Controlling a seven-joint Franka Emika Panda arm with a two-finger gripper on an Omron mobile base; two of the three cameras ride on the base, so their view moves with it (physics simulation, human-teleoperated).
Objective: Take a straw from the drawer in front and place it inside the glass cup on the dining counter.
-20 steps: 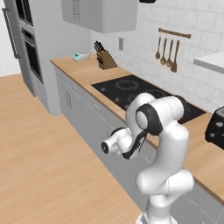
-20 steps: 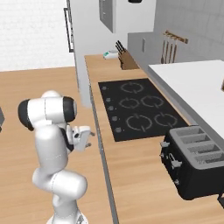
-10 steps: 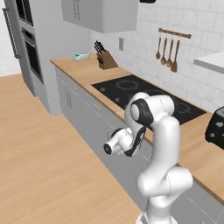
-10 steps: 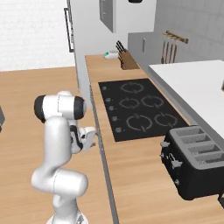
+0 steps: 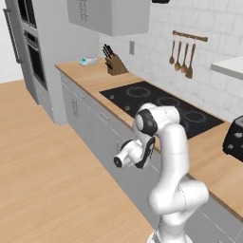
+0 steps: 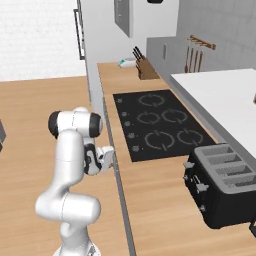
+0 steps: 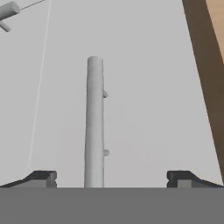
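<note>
You are facing the wall-side wooden counter (image 5: 209,161), which carries a black cooktop (image 5: 161,107), a knife block (image 5: 113,66) near its far end, and a dark toaster (image 6: 225,187) at its near end. Below the counter runs a row of pale-grey cabinet fronts (image 5: 90,126). Wooden utensils (image 5: 182,59) hang on a rail against the white tiled wall. A tall oven column (image 5: 31,52) stands at the far end of the counter, and the floor (image 5: 42,171) is light wood.

The arm is folded down in front of the cabinets, with the hand held against the grey fronts just under the counter edge. In the hand view, the gripper (image 7: 111,178) faces a flat grey panel. Its two fingertips stand wide apart, and nothing is held between them. A slim silver bar handle (image 7: 95,122) runs up the picture between the fingertips, nearer the left one. This handle belongs to the drawer (image 7: 144,96), which is closed. A strip of wood edges the panel at the upper right.

Compared with one second ago, the upper arm has straightened upward, and the hand has dropped lower and closer to the cabinet front. The base views have not shifted.
</note>
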